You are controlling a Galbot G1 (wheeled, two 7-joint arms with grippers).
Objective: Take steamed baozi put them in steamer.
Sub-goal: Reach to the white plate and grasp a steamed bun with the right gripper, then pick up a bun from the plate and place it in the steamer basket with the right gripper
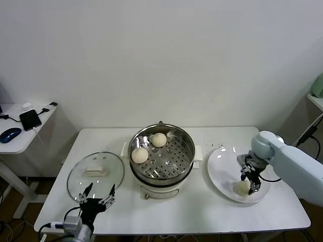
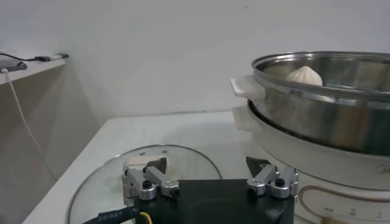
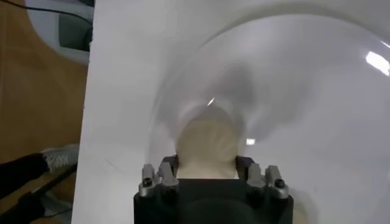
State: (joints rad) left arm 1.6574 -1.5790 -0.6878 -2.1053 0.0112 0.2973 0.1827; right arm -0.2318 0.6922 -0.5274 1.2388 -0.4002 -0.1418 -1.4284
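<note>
Nearby, glass lid (image 1: 96,171) lies left of steamer (image 1: 161,156).

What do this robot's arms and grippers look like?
The right arm has a smooth pale grey-blue shell with a rounded wrist joint. The right gripper is black with silver metal jaws. The left gripper matches it: black body, silver jaws with dark tips and round screws. A black cable with white print runs beside it.
</note>
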